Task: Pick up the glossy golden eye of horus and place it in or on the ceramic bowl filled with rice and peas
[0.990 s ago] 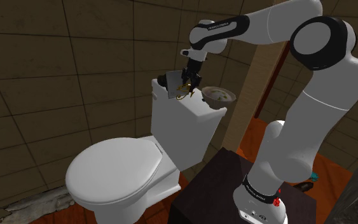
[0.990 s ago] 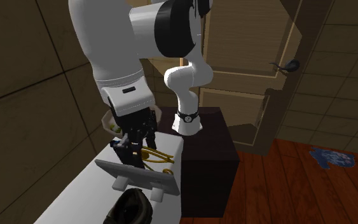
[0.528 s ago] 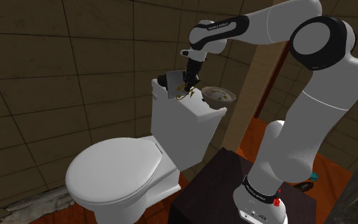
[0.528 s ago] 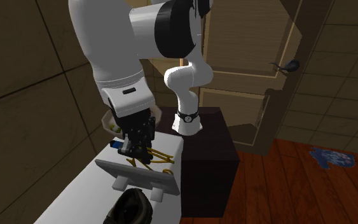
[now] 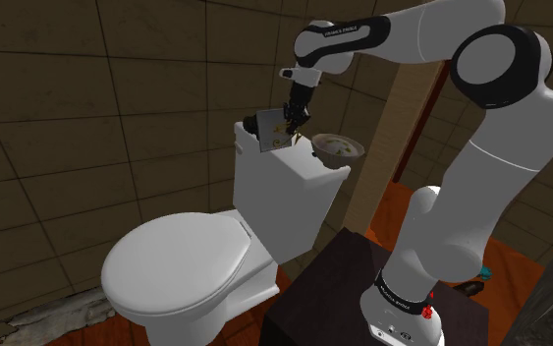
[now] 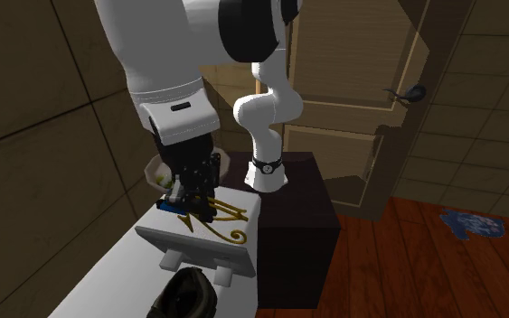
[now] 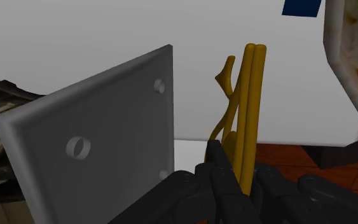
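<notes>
The white arm rose from its dark box stand (image 5: 335,287), doubled over at a high elbow and reached out above the white toilet tank (image 5: 286,192). Its wrist was bent down, so the black pincer (image 5: 290,126) pointed at the tank lid from just above.

The pincer's fingers (image 7: 217,167) were drawn narrow and clasped the glossy golden eye of Horus (image 7: 251,108) between them. The piece ran straight out beyond the fingertips, seen edge-on from the wrist.

The golden eye of Horus (image 6: 218,217) was a thin, flat figure of shiny yellow bars. Two long straight strips lay close together, a curved stem branched off beside them, and a small curl closed the far end. Whether that far end touched the lid could not be told.

Just beside the pincer (image 6: 194,204), on the side away from the stand, a plain grey square panel (image 7: 107,146) with round holes leaned upright on the lid, and a dark rounded object (image 6: 184,294) lay past it.

On the pincer's other side, toward the stand, sat the pale ceramic bowl (image 5: 339,147), its rim (image 7: 340,70) near the held figure but apart from it, with light grains and bits of green inside.
</notes>
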Controlling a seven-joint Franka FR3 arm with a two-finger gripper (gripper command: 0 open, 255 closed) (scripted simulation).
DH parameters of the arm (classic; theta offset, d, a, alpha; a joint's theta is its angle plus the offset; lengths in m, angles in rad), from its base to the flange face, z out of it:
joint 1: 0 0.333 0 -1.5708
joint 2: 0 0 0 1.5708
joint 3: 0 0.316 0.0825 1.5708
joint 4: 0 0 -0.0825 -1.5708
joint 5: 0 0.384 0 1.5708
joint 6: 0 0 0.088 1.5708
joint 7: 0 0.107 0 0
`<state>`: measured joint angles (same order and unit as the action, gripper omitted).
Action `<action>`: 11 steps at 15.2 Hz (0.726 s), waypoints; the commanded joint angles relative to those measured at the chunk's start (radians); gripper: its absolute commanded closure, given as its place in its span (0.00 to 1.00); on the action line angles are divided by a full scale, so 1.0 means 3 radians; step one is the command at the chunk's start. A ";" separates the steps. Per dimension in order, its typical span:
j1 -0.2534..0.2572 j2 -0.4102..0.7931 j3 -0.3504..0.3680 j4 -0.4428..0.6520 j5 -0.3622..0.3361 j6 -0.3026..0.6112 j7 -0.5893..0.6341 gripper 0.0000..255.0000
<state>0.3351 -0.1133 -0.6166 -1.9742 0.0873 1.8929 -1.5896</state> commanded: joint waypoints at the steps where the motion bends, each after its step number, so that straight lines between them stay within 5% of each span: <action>1: 0.0000 -0.0010 0.0002 0.0073 -0.0009 -0.0082 0.0012 1.00; 11: 0.0007 -0.0016 0.0013 0.0515 -0.0020 -0.0525 0.0068 1.00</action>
<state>0.3368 -0.1195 -0.6131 -1.8337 0.0807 1.7486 -1.5708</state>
